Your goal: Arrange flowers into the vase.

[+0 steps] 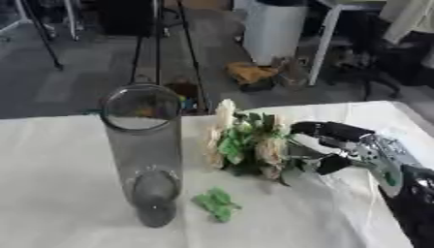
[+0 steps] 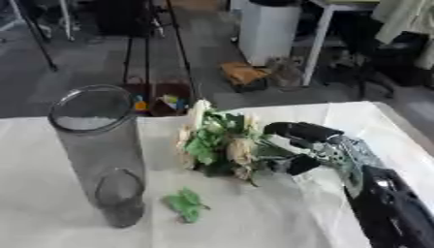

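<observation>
cream-and-green flowers [image 1: 246, 143] beside glass vase [image 1: 144, 150]

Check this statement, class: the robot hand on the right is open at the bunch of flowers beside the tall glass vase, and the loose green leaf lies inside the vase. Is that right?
Not quite. The loose green leaf lies on the white tablecloth beside the vase's base, not inside it, as the left eye view shows. The rest holds: the right robot hand is open at the flowers next to the vase.

The right arm is reaching in from the lower right corner, wrist silver, forearm black. The right hand [image 1: 326, 145] is open at the flowers [image 1: 250, 143].
</observation>
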Tool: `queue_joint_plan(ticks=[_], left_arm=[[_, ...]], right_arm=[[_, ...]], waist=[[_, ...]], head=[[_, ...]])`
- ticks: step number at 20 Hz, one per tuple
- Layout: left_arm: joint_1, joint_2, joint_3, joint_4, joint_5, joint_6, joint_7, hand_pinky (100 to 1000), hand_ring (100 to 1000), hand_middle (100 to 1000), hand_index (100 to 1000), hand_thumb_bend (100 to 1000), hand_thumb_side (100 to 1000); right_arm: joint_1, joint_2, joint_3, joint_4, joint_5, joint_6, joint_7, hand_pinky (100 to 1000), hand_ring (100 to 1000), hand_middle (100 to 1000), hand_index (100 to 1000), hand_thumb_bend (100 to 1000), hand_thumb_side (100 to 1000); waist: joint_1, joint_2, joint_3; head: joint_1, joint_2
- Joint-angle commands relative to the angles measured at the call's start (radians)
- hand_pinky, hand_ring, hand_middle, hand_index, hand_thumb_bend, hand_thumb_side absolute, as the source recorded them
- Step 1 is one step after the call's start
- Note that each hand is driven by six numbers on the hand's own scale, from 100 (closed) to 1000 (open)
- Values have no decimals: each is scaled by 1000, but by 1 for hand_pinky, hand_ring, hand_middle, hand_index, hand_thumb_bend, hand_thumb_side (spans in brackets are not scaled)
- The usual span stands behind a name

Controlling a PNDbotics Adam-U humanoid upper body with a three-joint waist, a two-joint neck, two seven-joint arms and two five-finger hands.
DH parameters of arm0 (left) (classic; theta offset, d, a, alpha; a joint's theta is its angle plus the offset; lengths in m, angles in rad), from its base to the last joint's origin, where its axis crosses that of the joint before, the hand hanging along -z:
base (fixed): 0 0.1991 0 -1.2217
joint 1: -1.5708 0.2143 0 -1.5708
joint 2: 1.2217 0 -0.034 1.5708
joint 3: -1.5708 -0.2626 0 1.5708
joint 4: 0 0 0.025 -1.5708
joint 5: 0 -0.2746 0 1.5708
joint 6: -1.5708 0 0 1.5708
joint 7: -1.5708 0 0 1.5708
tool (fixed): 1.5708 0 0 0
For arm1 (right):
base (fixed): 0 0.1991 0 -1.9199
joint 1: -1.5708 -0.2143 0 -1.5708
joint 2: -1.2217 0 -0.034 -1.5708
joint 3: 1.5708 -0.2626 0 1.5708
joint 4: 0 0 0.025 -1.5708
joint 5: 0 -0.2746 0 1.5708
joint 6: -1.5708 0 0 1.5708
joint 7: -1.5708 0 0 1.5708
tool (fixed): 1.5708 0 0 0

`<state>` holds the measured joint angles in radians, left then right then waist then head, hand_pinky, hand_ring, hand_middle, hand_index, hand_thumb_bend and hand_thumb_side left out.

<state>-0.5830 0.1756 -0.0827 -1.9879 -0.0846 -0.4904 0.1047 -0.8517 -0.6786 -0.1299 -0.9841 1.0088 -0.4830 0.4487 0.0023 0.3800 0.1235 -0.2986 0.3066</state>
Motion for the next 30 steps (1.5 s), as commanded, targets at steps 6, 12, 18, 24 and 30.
queue_joint_plan(ticks=[6, 12, 18, 24, 30], left_arm=[[-22, 3, -4, -12, -7, -6, -2, 801, 855, 869, 900, 100, 921], [-28, 2, -6, -12, -8, -8, -4, 801, 855, 869, 900, 100, 921], [-35, 1, -8, -12, -7, -10, -5, 802, 855, 869, 900, 100, 922], [-37, 0, -9, -12, -10, -9, -6, 804, 856, 869, 900, 100, 924], [-35, 0, -10, -12, -10, -7, -7, 806, 857, 869, 901, 100, 925]], right_arm=[[-24, -60, -24, 7, -24, 16, 19, 963, 1000, 1000, 1000, 354, 570], [-22, -58, -22, 24, -16, 14, 28, 980, 1000, 1000, 1000, 351, 585], [-24, -58, -16, 34, -32, -8, 54, 994, 1000, 1000, 1000, 341, 591], [-24, -57, -9, 34, -43, -32, 81, 1000, 1000, 1000, 1000, 290, 539], [-23, -54, -8, 29, -62, -57, 136, 1000, 1000, 1000, 1000, 227, 453]], waist=[[3, -8, 8], [3, 2, 13], [0, 13, 23], [-4, 21, 27], [-6, 18, 23]], head=[[-14, -24], [-21, -28], [-25, -39], [-26, -42], [-25, -38]])
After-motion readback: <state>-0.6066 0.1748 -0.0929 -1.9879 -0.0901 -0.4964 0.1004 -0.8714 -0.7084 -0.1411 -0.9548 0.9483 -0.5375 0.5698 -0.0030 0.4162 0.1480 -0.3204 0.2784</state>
